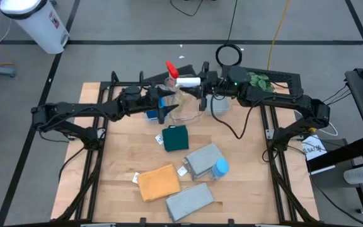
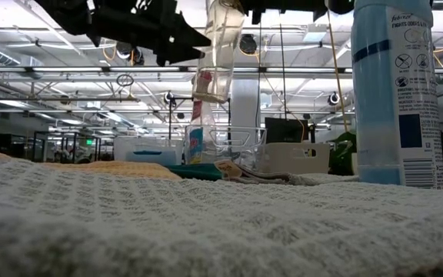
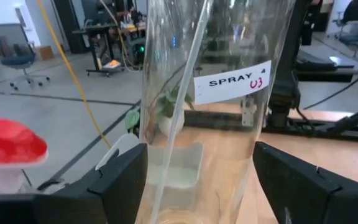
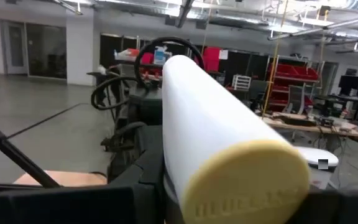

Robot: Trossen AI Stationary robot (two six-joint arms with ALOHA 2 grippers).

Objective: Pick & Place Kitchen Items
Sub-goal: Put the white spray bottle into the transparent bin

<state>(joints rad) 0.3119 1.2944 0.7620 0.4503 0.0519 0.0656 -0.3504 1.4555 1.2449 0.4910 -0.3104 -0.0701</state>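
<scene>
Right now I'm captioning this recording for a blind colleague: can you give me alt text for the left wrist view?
A clear spray bottle, labelled "SPRAY U3", stands upright between the left gripper's two dark fingers, filling the middle of the view. A red spray top shows to one side, with wooden table and workshop floor behind.

Two grey cloths [image 1: 203, 159], one orange cloth [image 1: 158, 182], one green cloth [image 1: 176, 137]

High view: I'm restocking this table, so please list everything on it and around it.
spray bottle: one, clear, white top, held aloft
red-topped bottle: one, far edge
dark-green cloth: one, centre
orange cloth: one, near edge
grey cloths: two, near right
blue-capped can: one, on a grey cloth
bins: three, far centre
plant: one, green, far right
left gripper: open, astride the held bottle's body
right gripper: shut on its white top
</scene>
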